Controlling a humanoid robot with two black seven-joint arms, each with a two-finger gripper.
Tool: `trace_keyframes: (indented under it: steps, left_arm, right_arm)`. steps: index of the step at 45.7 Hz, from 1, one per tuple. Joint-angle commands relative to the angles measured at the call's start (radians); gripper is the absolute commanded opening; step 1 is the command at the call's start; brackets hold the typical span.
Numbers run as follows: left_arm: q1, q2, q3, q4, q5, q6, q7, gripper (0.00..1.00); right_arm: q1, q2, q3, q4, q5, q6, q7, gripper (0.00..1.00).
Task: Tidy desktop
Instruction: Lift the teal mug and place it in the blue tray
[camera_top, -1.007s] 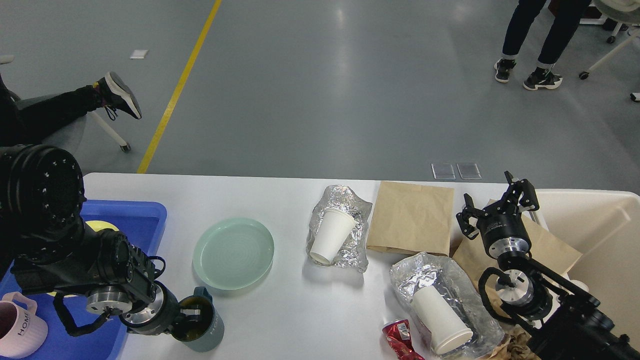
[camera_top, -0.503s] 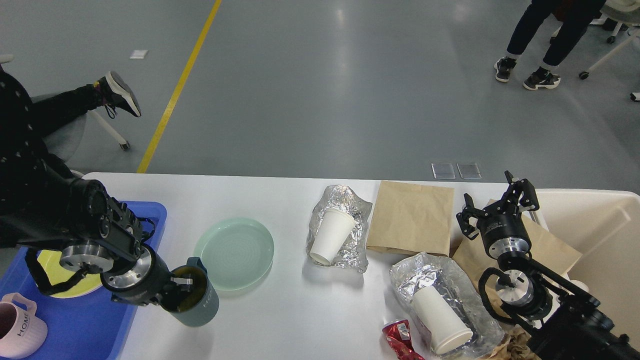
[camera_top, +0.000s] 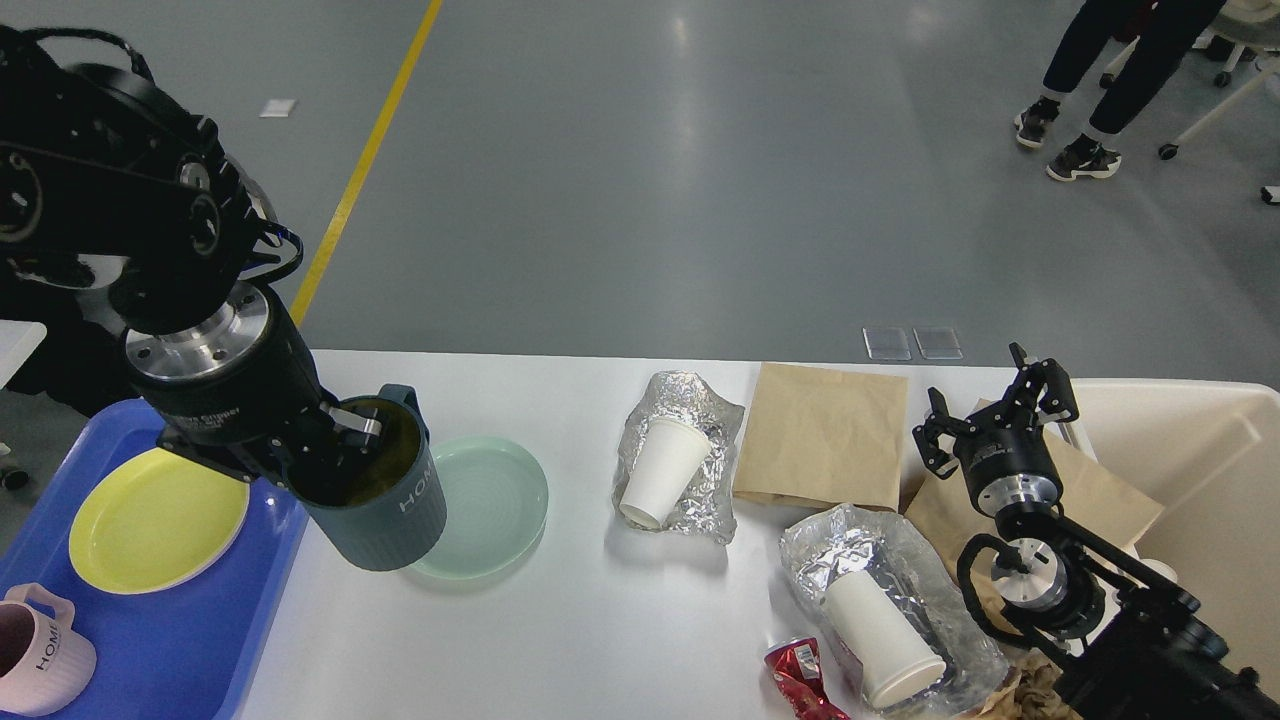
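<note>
The white desktop (camera_top: 580, 620) fills the lower view. My left gripper (camera_top: 335, 445) is shut on the rim of a dark teal mug (camera_top: 385, 510), held tilted in the air above the desktop's left part, beside a pale green plate (camera_top: 490, 505). My right gripper (camera_top: 995, 405) stands open and empty at the right, over brown paper. Two white paper cups lie on crumpled foil: one (camera_top: 662, 470) mid-table, the other (camera_top: 885, 640) near the front. A crushed red can (camera_top: 800, 680) lies at the front edge.
A blue tray (camera_top: 190, 640) at the left holds a yellow plate (camera_top: 155, 520) and a pink mug (camera_top: 40, 655). A brown paper bag (camera_top: 825, 435) lies flat at the back. A cream bin (camera_top: 1200, 470) stands at the right. People's legs show on the floor beyond.
My left arm has lifted the teal mug off the desktop and carried it up and away from me, beside the green plate. The right arm has not moved.
</note>
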Motion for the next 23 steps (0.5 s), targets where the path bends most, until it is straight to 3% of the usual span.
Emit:
trace_keyframes:
  steps: [1,17,23]
  left_arm:
    - [-0.107,-0.027,0.053,-0.001,0.000,-0.084,-0.059,0.00]
    - [-0.101,0.002,0.121,-0.001,0.014,-0.118,-0.074,0.00]
    - [-0.065,0.069,0.161,0.007,0.047,-0.080,-0.069,0.00]
  right_arm:
    - [0.000,0.000,0.000,0.000,0.000,0.000,0.000,1.00]
    - [0.000,0.000,0.000,0.000,0.000,0.000,0.000,1.00]
    - [0.000,0.000,0.000,0.002,0.000,0.000,0.000,1.00]
